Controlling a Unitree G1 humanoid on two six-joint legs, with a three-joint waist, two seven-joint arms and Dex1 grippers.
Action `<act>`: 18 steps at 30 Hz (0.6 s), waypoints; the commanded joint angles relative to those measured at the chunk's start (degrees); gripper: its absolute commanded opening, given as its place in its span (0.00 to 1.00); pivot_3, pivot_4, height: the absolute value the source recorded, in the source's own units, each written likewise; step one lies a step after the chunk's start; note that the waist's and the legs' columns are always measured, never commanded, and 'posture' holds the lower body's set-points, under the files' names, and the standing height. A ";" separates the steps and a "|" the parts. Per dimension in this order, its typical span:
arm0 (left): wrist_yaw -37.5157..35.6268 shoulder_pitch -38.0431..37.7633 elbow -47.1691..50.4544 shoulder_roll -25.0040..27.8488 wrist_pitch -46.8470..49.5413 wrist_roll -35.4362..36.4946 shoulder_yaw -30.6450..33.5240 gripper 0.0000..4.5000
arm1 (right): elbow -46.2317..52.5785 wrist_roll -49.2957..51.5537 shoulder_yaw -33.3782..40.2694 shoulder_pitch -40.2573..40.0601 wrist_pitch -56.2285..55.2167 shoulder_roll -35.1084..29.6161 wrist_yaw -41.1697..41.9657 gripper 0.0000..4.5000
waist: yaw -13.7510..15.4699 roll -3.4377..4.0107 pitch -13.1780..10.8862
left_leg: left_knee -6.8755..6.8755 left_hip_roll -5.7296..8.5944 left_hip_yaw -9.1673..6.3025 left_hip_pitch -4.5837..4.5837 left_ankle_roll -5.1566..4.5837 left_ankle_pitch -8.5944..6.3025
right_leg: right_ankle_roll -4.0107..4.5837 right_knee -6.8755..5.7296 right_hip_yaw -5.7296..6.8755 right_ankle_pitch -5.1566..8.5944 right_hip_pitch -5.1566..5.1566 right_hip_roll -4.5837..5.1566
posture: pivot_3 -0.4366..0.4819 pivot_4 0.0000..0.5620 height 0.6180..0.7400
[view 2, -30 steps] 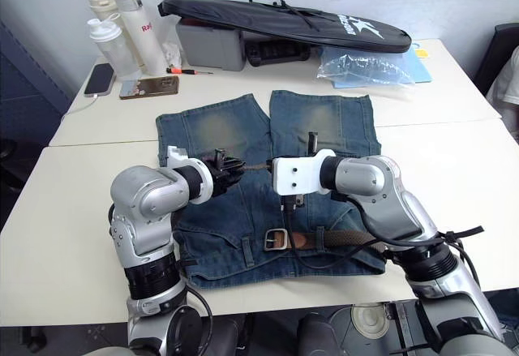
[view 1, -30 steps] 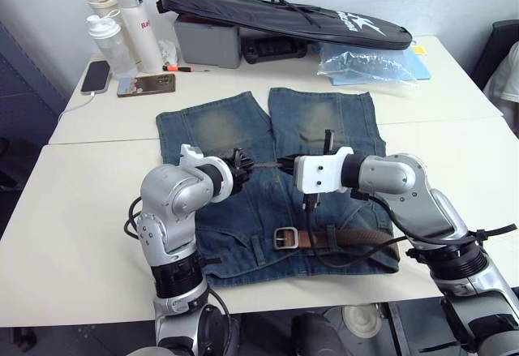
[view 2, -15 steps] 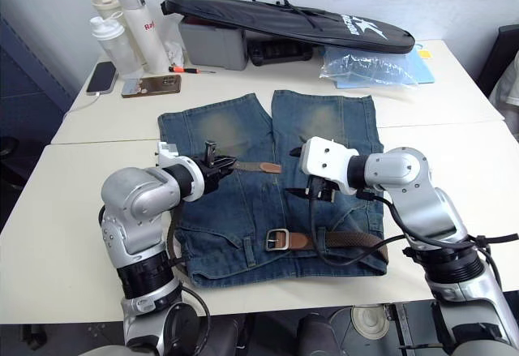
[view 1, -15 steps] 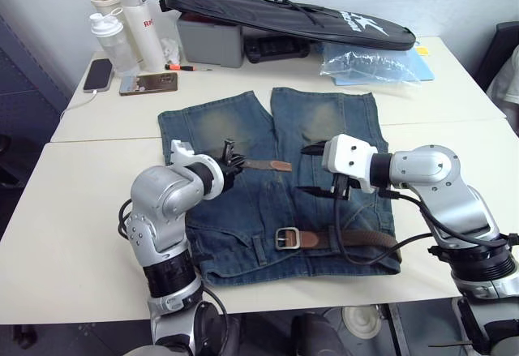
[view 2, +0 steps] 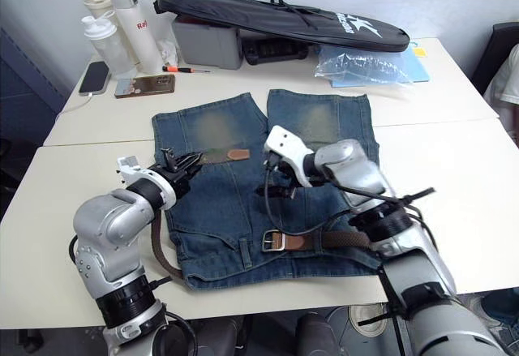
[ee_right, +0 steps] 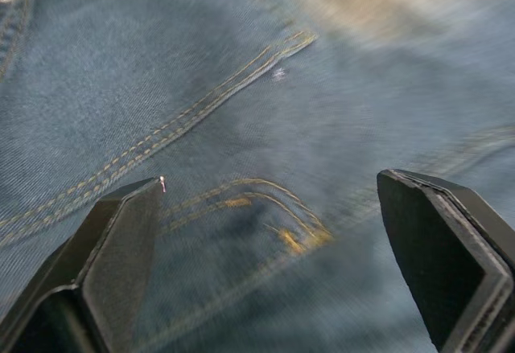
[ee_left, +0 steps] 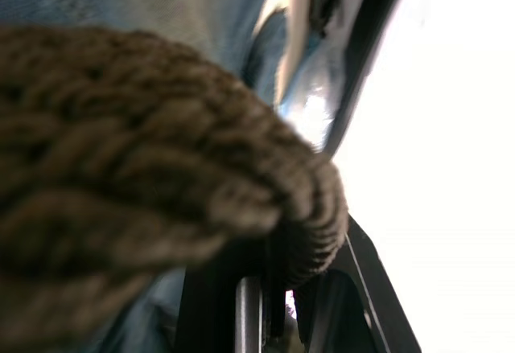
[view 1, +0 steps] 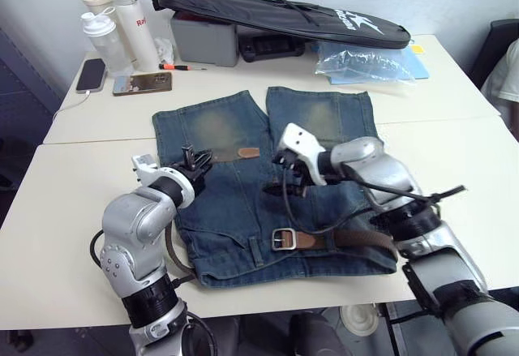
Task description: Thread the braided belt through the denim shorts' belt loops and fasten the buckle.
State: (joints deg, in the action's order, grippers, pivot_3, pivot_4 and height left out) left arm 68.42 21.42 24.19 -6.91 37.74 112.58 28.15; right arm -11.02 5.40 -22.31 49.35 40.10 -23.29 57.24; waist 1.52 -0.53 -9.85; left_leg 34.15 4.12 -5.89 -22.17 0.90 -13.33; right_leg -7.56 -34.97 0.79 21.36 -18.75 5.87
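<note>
While your left arm bends up from the lower left of the frame, its left gripper [view 1: 195, 160] has its fingers pinching the dark-brown braided belt [view 1: 340, 239] just short of the reddish-brown leather tip [view 1: 248, 152], above the left leg of the faded blue denim shorts [view 1: 235, 202]. Your right arm reaches in from the lower right, elbow raised, and the right gripper [view 1: 280, 178] hovers at centre frame with fingers [ee_right: 113, 248] spread wide over bare denim. The silver rectangular buckle [view 1: 283, 238] lies on the waistband, lower centre. The long black bag [view 1: 284, 15] at the top of the desk [view 1: 65, 210] carries white lettering you can't read.
</note>
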 commanded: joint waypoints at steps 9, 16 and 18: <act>-3.59 -2.47 3.67 1.52 -0.66 0.42 -1.58 0.00 | -6.86 -7.12 -7.88 -0.59 -1.24 1.37 0.17 0.59 | -0.03 0.04 0.02 | -0.08 -0.02 -0.06 0.03 0.05 -0.04 | 0.00 -0.03 -0.09 0.00 -0.02 -0.04 | 0.48 0.27 0.98; -4.67 -2.30 3.05 2.59 -0.36 0.42 -1.93 0.00 | -10.42 -7.72 -4.55 -0.76 -2.47 3.72 -6.37 0.00 | -0.11 0.05 0.06 | -0.02 -0.08 -0.05 0.14 0.05 -0.05 | 0.04 -0.02 -0.11 0.01 0.10 -0.13 | 0.48 0.27 0.98; -5.79 -1.72 1.89 3.69 0.50 0.42 -1.97 0.00 | -13.72 -6.57 -0.98 -0.03 -2.32 5.65 -9.72 0.00 | -0.20 0.07 0.07 | 0.01 -0.13 -0.02 0.16 0.05 -0.05 | 0.12 0.00 -0.14 0.01 0.13 -0.20 | 0.48 0.27 0.98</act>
State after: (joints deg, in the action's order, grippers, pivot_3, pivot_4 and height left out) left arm 64.22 19.29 24.46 -4.00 37.51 112.58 26.36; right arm -19.64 0.40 -25.15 50.18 36.83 -17.72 52.57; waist 1.32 -0.47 -9.78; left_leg 34.16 3.95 -5.86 -21.98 0.95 -13.37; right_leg -7.36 -34.96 0.60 21.40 -18.60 5.62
